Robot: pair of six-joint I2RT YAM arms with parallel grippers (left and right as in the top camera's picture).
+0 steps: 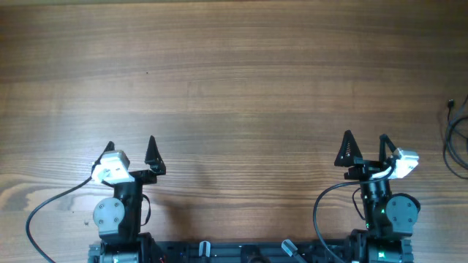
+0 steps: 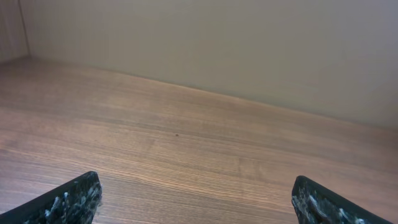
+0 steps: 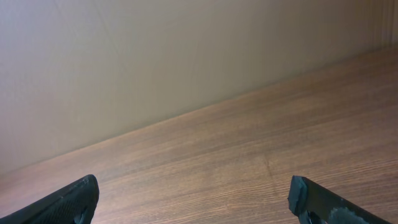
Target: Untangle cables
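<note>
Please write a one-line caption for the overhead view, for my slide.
Left hand and right hand open above a wooden table; the thin black cables lie at its right edge.

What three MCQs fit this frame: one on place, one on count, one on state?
1. Where do the cables lie in the overhead view?
A. far right edge of the table
B. table centre
C. between one gripper's jaws
2. How many grippers show?
A. one
B. two
C. three
3. How do the jaws stand?
A. shut on a cable
B. open, empty
C. shut, empty
Answers:
1 A, thin black loops run off the right border.
2 B, left gripper and right gripper.
3 B, both wrist views show a wide gap with only bare wood between.
</note>
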